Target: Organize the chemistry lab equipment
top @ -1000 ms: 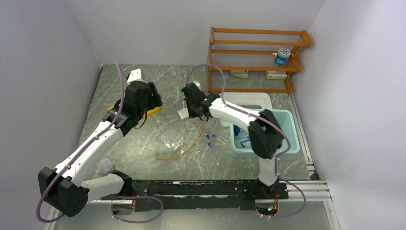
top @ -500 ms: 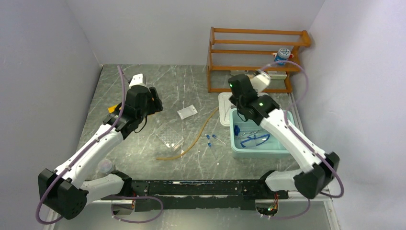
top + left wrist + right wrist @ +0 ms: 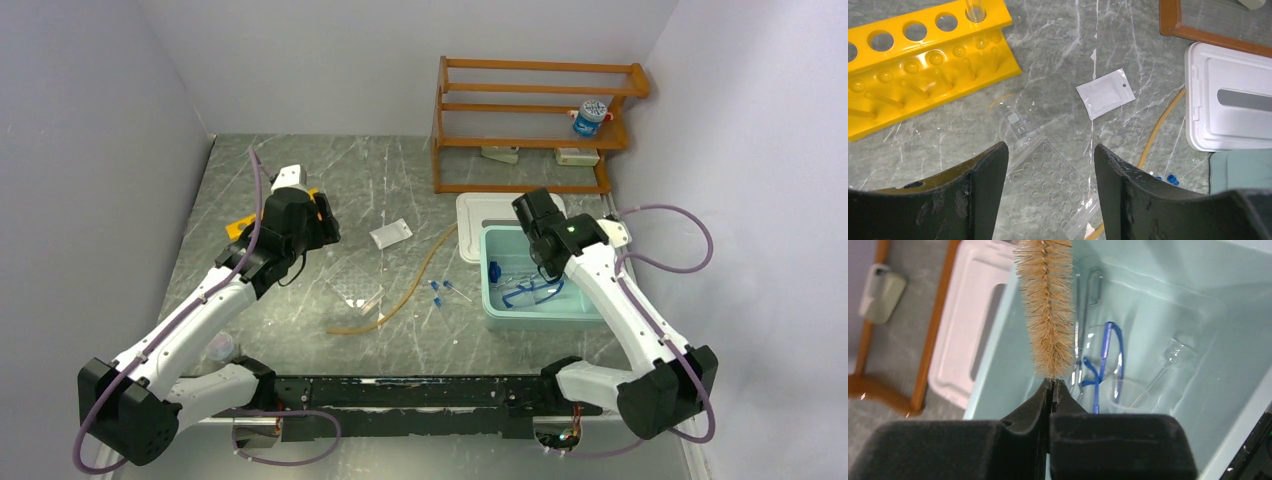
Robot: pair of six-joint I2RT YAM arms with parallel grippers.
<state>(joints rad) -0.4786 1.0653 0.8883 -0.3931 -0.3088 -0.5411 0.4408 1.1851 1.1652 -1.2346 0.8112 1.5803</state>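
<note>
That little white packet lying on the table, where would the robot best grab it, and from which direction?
Probably from straight above. The white packet lies flat on the table, no edge raised, so the jaws should straddle its narrower width and pinch until it buckles up between them. It lies apart from other things, and the open left end effector is the nearer one.

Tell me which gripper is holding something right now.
The right gripper, shut on a tan bristle brush over the pale teal tub; the left gripper stands open and empty.
</note>
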